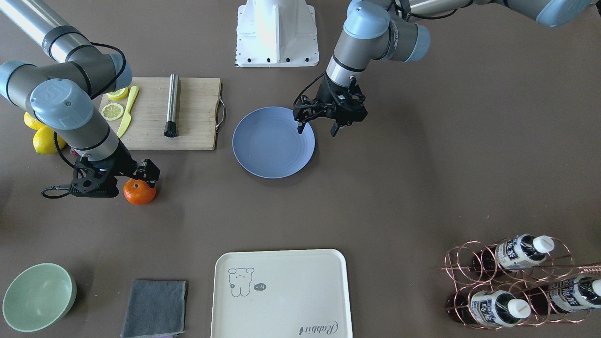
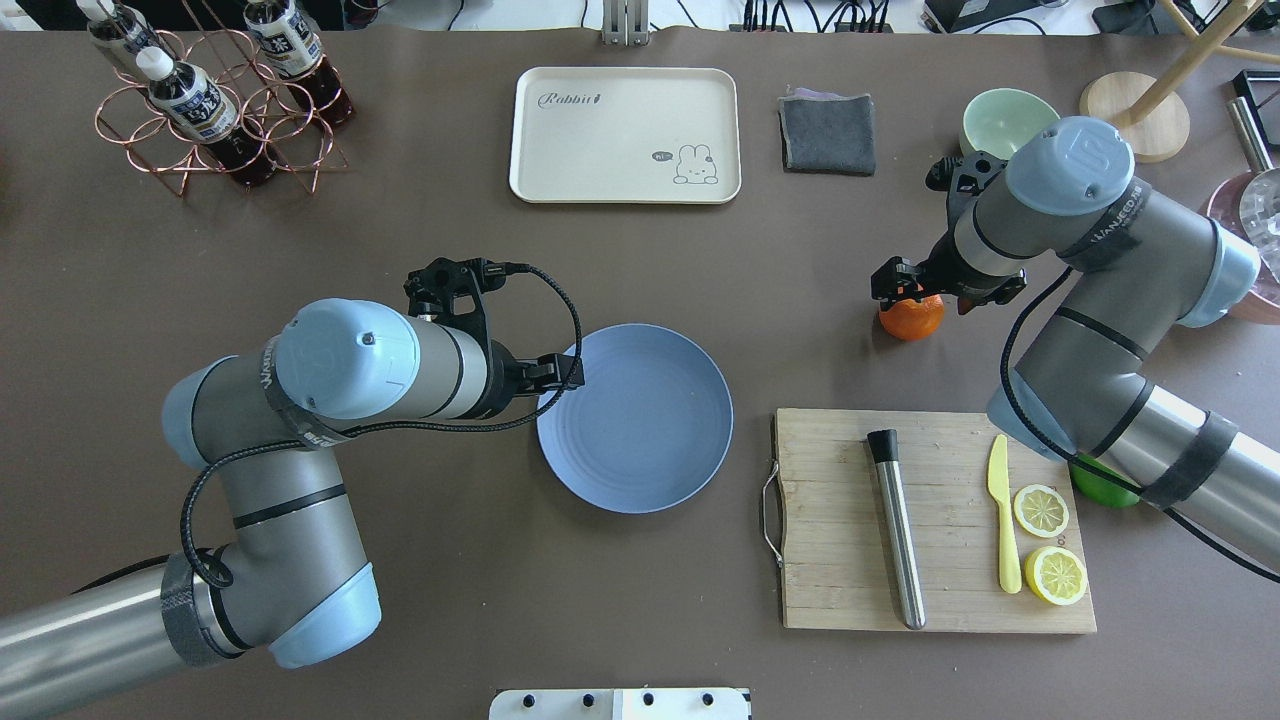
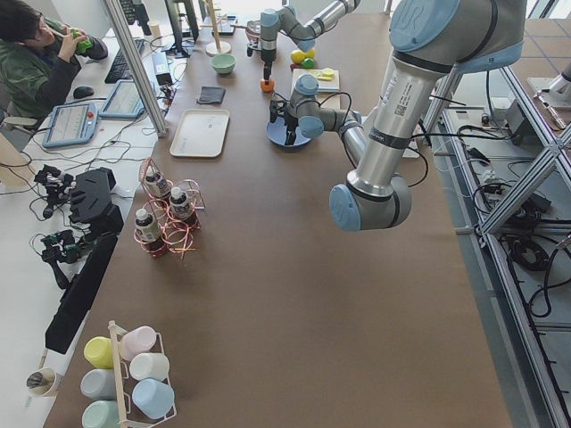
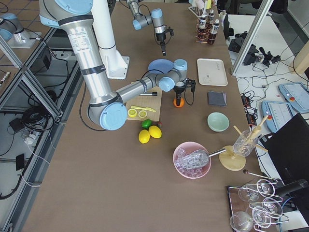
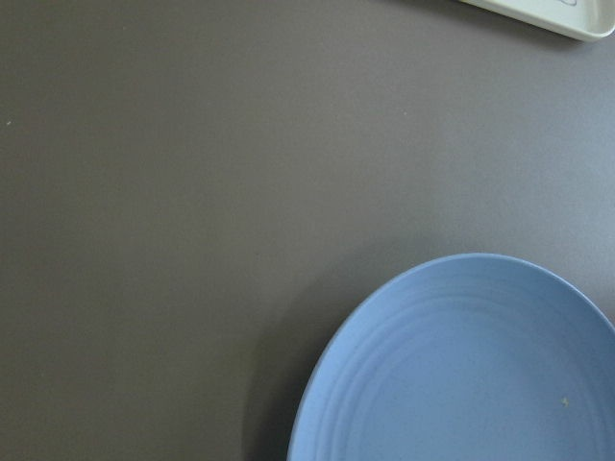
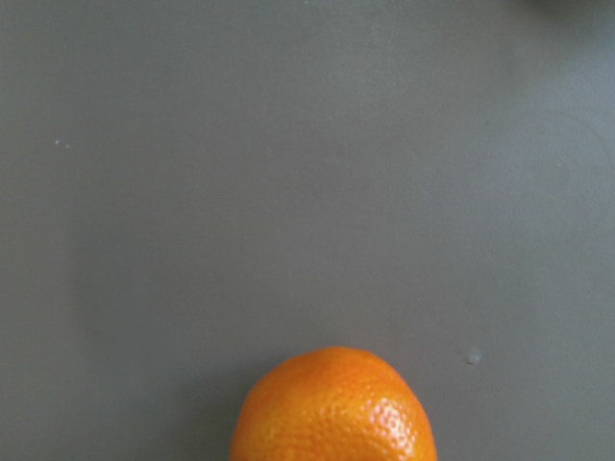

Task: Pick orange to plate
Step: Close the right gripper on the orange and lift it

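The orange (image 1: 139, 193) rests on the brown table, also visible from overhead as the orange (image 2: 911, 317) and at the bottom of the right wrist view as the orange (image 6: 333, 408). My right gripper (image 1: 141, 175) hangs directly over it, open, its fingers reaching down beside the fruit's top; whether they touch it I cannot tell. The light-blue plate (image 1: 273, 142) lies empty at the table's middle. My left gripper (image 1: 318, 127) hovers open over the plate's rim on the robot's left side, holding nothing. The left wrist view shows the plate (image 5: 471, 370) from just above.
A wooden cutting board (image 1: 192, 117) with a steel rod (image 1: 172, 105), yellow knife and lemon slices lies beside the plate. Whole lemons (image 1: 44, 139) sit behind the right arm. A green bowl (image 1: 37, 296), grey cloth (image 1: 155, 307), cream tray (image 1: 281, 300) and bottle rack (image 1: 516, 281) line the far edge.
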Controlling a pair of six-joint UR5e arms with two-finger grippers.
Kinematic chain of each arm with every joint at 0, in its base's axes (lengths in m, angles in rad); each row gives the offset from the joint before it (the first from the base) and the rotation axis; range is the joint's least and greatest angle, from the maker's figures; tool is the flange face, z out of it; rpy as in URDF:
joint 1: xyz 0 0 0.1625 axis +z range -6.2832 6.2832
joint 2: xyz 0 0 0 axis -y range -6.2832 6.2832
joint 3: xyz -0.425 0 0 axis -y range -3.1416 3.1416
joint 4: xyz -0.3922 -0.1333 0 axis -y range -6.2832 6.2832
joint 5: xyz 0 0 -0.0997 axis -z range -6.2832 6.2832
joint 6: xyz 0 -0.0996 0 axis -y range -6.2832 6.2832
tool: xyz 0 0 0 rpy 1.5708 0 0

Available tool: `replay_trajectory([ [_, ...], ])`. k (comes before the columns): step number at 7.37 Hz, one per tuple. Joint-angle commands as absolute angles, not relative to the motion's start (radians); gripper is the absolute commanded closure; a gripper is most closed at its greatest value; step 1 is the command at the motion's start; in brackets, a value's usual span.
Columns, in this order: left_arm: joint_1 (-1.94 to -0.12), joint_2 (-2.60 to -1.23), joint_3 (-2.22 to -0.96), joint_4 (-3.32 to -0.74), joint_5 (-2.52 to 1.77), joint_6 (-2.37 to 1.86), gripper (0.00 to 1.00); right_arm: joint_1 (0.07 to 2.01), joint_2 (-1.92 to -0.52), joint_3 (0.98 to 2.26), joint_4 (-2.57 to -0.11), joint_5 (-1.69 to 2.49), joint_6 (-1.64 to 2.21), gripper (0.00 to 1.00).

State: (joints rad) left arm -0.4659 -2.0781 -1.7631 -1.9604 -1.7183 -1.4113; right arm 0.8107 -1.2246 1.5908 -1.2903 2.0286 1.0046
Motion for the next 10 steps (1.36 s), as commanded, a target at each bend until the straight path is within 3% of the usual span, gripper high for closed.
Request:
replay_trajectory([
  [1,-0.465,-2.075,-1.761,-1.962,-1.718,-1.411,0.02,0.801,-1.221,1.533,-1.212,2.023,1.006,0.00],
  [2,-0.465,-2.075,-1.763,-1.962,-1.718,-1.410,0.02,0.793,-1.223,1.532,-1.212,2.022,1.031,0.00],
  [3,-0.465,-2.075,-1.764,-1.962,-1.718,-1.407,0.02,0.792,-1.221,1.535,-1.209,2.023,1.046,0.52],
  [4,-0.474,-2.075,-1.767,-1.960,-1.721,-1.401,0.02,0.790,-1.220,1.545,-1.207,2.029,1.042,0.93],
  [5,-0.482,-2.075,-1.781,-1.962,-1.721,-1.401,0.02,0.788,-1.213,1.557,-1.212,2.029,1.046,1.00],
  [8,-0.575,-2.042,-1.848,-1.862,-1.729,-1.198,0.02,0.808,-1.172,1.736,-1.389,2.055,1.049,1.00],
  [10,-0.624,-1.960,-2.007,-1.798,-1.721,-1.009,0.02,0.751,-1.074,1.766,-1.491,2.014,1.083,1.00],
])
